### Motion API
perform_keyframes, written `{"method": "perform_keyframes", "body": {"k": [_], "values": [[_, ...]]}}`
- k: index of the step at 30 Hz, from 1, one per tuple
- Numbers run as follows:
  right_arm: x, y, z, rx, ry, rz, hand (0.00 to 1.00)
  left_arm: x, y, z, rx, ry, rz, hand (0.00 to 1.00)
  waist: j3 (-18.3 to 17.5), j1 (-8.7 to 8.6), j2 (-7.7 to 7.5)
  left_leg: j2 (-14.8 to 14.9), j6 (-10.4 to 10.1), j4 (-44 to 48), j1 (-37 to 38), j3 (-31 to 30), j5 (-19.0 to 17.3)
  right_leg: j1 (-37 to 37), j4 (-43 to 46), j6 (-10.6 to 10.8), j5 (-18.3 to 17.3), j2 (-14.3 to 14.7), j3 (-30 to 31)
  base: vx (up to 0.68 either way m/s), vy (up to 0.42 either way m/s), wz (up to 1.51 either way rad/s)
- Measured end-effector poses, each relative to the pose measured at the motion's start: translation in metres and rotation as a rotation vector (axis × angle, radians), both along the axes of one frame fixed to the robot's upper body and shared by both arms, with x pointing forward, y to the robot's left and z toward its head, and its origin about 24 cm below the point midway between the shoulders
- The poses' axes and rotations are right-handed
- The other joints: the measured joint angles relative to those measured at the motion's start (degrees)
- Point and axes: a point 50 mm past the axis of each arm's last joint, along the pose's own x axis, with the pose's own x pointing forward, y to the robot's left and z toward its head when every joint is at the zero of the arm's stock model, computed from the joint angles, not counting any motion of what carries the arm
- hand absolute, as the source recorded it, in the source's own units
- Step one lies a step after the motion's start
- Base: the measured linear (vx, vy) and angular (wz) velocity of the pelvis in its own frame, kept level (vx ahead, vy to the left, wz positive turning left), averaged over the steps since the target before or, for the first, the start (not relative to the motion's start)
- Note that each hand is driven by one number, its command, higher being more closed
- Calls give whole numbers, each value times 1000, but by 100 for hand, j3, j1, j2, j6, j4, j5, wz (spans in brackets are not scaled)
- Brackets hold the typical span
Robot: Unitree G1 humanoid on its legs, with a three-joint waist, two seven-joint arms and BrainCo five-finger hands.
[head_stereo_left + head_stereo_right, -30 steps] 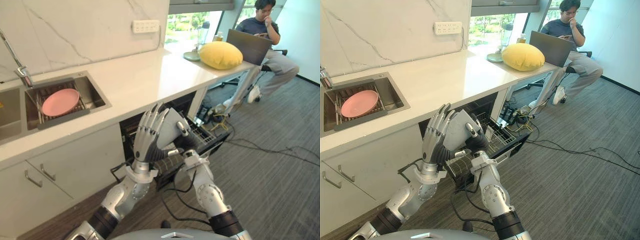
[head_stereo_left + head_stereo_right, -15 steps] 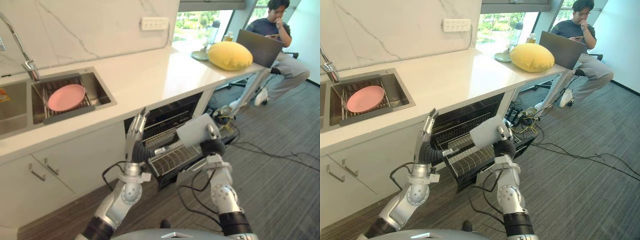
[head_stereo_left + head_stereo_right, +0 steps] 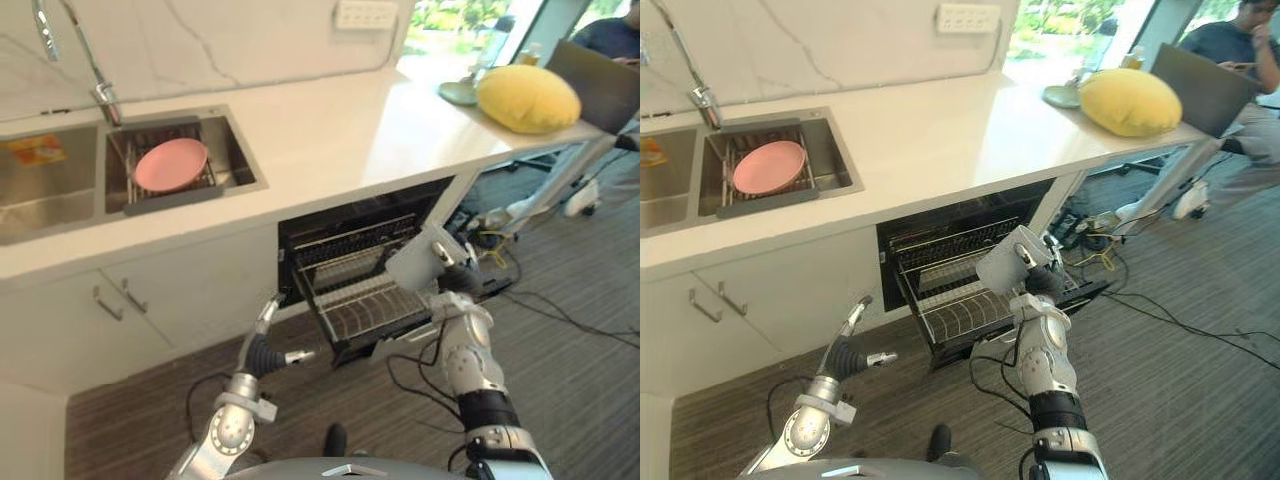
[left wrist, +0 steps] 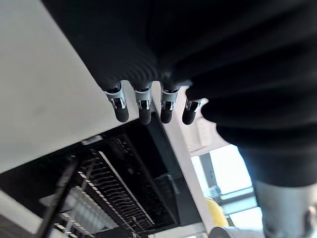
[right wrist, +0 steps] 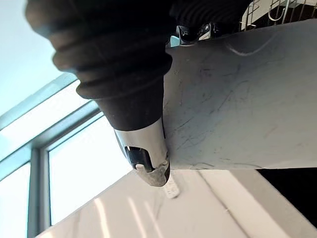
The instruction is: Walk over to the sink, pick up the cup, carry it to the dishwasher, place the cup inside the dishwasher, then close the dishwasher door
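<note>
We see the right hand point(image 3: 456, 282) with its fingers and thumb curled round the grey cup point(image 3: 413, 264), which it holds tilted in the air just above the pulled-out rack point(image 3: 345, 305) of the open dishwasher point(image 3: 345, 222). The left hand point(image 3: 266, 338) hangs low in front of the cabinet point(image 3: 190, 290) beside the dishwasher, fingers straight and close together, thumb stuck out, holding nothing. Over in the sink point(image 3: 243, 160) lies a pink plate point(image 3: 170, 163)

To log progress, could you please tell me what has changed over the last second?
The left hand has dropped down and leftward, away from the grey cup, fingers open. The right hand stays closed on the cup at the pulled-out dishwasher rack. The pink plate is unmoved in the sink.
</note>
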Motion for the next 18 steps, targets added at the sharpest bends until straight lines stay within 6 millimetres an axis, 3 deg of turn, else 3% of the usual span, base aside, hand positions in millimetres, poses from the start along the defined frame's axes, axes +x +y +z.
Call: {"method": "perform_keyframes", "body": {"k": [4,5,10,14,18], "values": [[28,-3,21,-70,-8,2,100,7,31,-12,38,71,113,0,504,235,-61,6,-32,413,-588,-178,-21,-298,2,-48,80,-12,-237,-81,-9,30],[43,-9,35,-110,-15,-8,100,9,44,-16,61,94,165,0,766,337,-59,11,-56,594,-799,-262,-33,-422,4,-77,133,-11,-340,-78,-10,24],[71,-30,77,-199,-38,-57,100,21,75,-19,86,102,335,0,1495,649,-38,30,-114,1122,-1399,-563,-80,-658,40,-125,295,31,-612,-61,7,27],[83,-42,108,-279,-57,-75,100,20,85,-19,100,92,402,0,1822,845,15,23,-95,1312,-1771,-633,-92,-885,40,-51,342,26,-652,-76,68,12],[92,-53,130,-333,-37,-108,100,17,84,-23,67,111,436,0,2001,932,225,5,-101,1383,-2101,-676,-34,-1122,41,-39,343,2,-801,-31,48,14]]}}
